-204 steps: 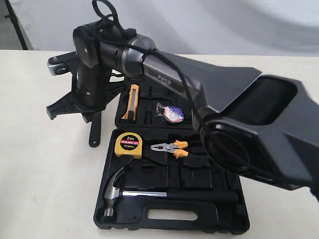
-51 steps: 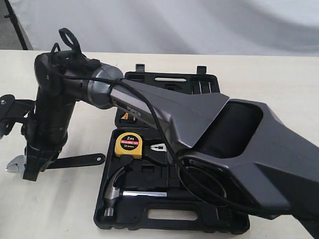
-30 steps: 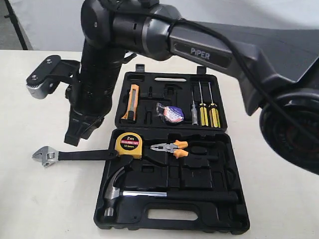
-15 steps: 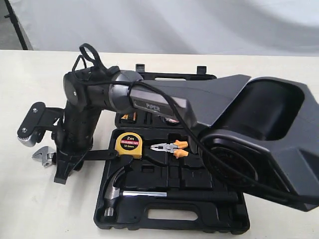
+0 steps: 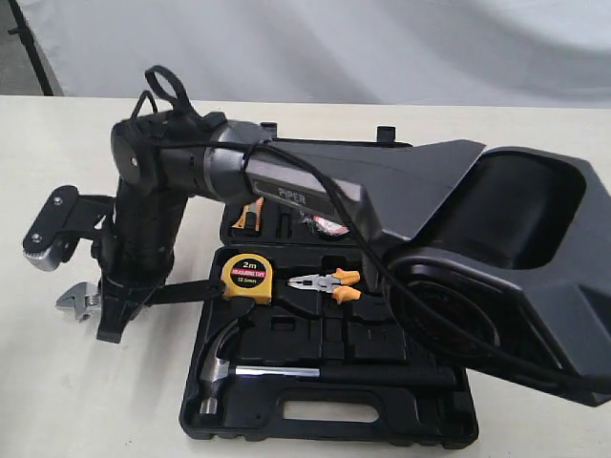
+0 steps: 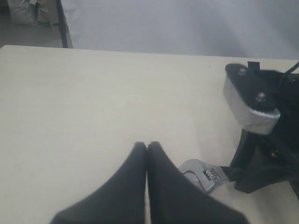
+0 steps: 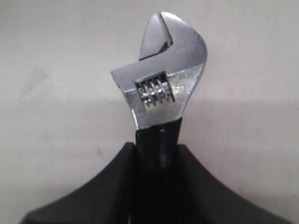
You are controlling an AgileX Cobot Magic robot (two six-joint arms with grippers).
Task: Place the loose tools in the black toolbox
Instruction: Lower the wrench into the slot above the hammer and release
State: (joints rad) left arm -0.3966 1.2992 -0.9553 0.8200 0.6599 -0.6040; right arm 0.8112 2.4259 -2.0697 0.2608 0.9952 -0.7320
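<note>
Though largely covered by the right arm, can make out the black toolbox (image 5: 439, 420) lying open on the surface (image 5: 57, 401). Holds the claw hammer (image 5: 315, 372) in its near half, next to the slot-shaped handle cutout, with a yellow tape measure (image 5: 246, 277) and orange-handled pliers (image 5: 329, 283) further in. Cannot see most of the far half: just the end of the orange utility knife and a sliver of the tape roll (image 5: 331, 227) under the arm, too little to place in a recess. Finds the adjustable wrench (image 7: 163, 88) outside the case, to its left in the exterior view, silver head over the bare surface, end of the black handle reaching the rim beside the tape measure. Shows the right pincer (image 7: 156, 149) closed on that handle, a finger pressed to each side. Cannot tell whether lifted or resting, with mid-handle lost behind the pincer. Shows the left pincer (image 6: 147, 147) high over the surface, tips pressed together, gripping nothing
</note>
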